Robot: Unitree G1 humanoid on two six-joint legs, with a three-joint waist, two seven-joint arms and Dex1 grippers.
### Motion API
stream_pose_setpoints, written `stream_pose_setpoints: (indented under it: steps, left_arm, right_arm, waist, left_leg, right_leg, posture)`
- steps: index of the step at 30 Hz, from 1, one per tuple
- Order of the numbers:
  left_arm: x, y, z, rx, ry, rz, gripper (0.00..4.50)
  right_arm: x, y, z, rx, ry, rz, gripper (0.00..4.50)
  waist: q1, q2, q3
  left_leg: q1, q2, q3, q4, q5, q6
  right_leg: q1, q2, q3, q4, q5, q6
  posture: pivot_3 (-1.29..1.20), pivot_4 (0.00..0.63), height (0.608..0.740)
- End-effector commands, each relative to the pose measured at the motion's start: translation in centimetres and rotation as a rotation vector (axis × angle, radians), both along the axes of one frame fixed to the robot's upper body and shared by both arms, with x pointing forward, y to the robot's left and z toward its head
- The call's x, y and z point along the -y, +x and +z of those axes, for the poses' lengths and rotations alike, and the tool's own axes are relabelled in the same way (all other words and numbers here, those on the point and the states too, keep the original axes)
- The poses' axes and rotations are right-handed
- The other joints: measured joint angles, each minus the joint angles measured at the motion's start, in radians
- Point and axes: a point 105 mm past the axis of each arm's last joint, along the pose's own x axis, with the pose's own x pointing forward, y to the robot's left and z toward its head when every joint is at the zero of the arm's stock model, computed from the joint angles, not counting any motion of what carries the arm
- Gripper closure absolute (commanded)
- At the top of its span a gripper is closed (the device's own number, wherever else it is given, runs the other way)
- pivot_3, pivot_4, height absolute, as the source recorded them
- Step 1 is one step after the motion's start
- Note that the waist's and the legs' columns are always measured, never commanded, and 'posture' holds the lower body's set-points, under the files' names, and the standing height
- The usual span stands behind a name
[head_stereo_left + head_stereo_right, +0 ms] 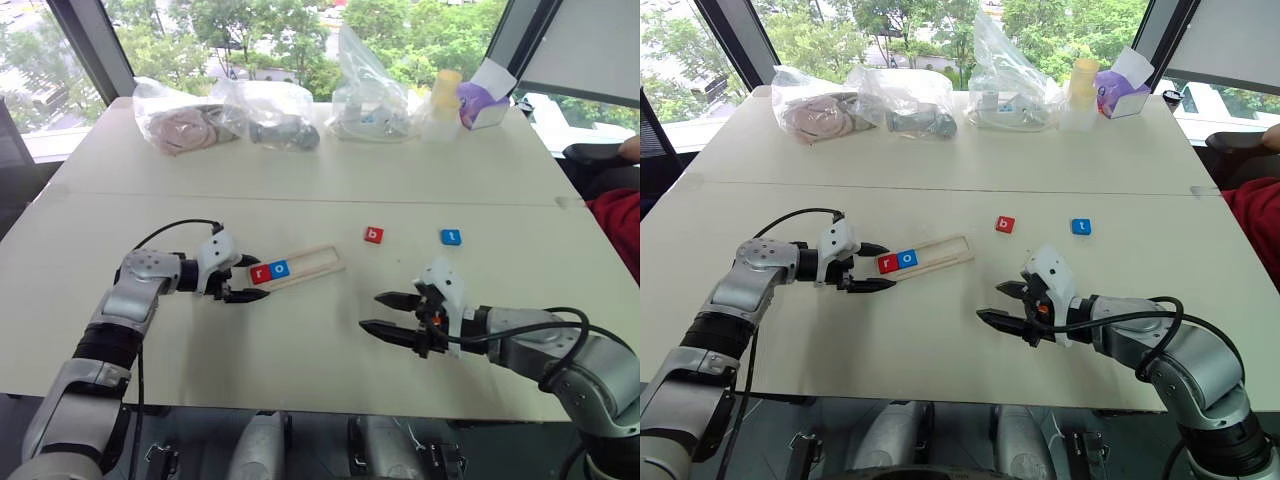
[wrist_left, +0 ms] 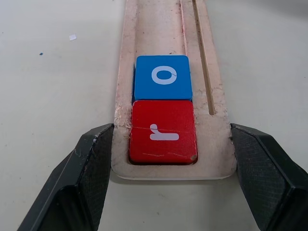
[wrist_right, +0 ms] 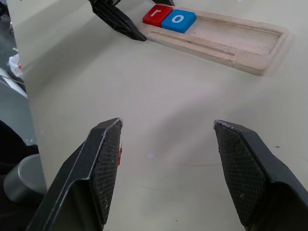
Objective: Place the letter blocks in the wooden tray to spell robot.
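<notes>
Bracing the wooden tray [image 1: 300, 267] with my left hand [image 1: 243, 281], fingers clamped on its end by the r [image 2: 162, 132]. My right hand [image 1: 397, 318] waits half-open and empty, ready for b [image 1: 373, 235].

We see the wooden tray [image 1: 300, 268], a long narrow strip of light wood with a shallow groove, lying flat on the table and angled slightly. At its left end sit two letter blocks side by side and touching: a red r [image 1: 261, 272] at the very end, then a blue o [image 1: 280, 268]. The rest of the groove is bare. Two more tiles lie loose on the table beyond the tray to the right, well apart from it: a red b [image 1: 373, 235] and a blue t [image 1: 451, 237]
</notes>
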Motion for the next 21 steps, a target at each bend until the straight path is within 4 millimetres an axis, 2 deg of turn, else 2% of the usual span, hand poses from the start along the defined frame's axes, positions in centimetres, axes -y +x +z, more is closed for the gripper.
stream_pose_setpoints:
  steps: [1, 6, 9, 14, 19, 21]
  left_arm:
    - [0.4, -0.6, 0.0, 0.007, 0.055, -0.073, 1.39]
    - [2.0, -2.2, 1.2, 0.019, 0.092, -0.271, 1.39]
    - [3.4, -1.8, 1.4, 0.021, 0.105, -0.331, 1.39]
    - [4.4, -0.5, 0.8, 0.005, 0.106, -0.337, 1.39]
    - [4.6, -0.3, 0.5, -0.007, 0.095, -0.351, 1.39]
    - [4.7, -0.5, 0.3, -0.023, 0.094, -0.366, 0.36]
  right_arm:
    - [0.9, 0.4, 1.2, 0.045, 0.027, -0.048, 1.35]
    - [3.8, 1.1, 0.9, 0.037, 0.033, -0.178, 1.35]
    - [5.3, 1.1, 0.6, 0.034, 0.004, -0.231, 1.35]
    - [5.7, 0.6, 0.5, 0.043, 0.007, -0.267, 1.35]
    - [5.6, 0.1, 0.4, 0.043, 0.008, -0.282, 1.35]
    - [5.5, 0.0, 0.3, 0.042, 0.007, -0.283, 1.35]
  waist:
    - [0.0, 0.0, 0.0]
    - [0.0, 0.0, 0.0]
    - [0.0, 0.0, 0.0]
    - [-0.007, -0.001, 0.0]
    - [-0.011, -0.001, 0.0]
    - [-0.011, -0.001, 0.0]
  left_leg:
    - [0.0, 0.0, 0.0, 0.0, 0.0, 0.0]
    - [-0.001, 0.0, 0.001, -0.001, 0.0, 0.0]
    - [-0.001, 0.0, 0.001, 0.0, 0.0, 0.0]
    - [0.0, 0.0, 0.002, 0.0, 0.0, 0.0]
    - [-0.001, 0.002, 0.002, 0.0, -0.001, 0.001]
    - [-0.001, 0.003, 0.002, 0.0, -0.001, 0.001]
  right_leg:
    - [0.0, 0.0, 0.0, 0.0, 0.0, 0.0]
    - [-0.001, 0.0, 0.001, -0.001, 0.0, 0.0]
    - [-0.001, 0.0, 0.001, -0.001, 0.0, 0.0]
    - [-0.001, 0.003, 0.003, 0.0, 0.0, 0.001]
    - [-0.002, 0.005, 0.004, 0.0, 0.001, 0.003]
    - [-0.002, 0.007, 0.006, 0.0, 0.002, 0.003]
  posture:
    - [0.0, 0.15, 0.74]
    - [0.0, 0.15, 0.74]
    - [0.0, 0.15, 0.74]
    - [0.0, 0.15, 0.74]
    - [0.0, 0.15, 0.74]
    - [0.0, 0.15, 0.74]
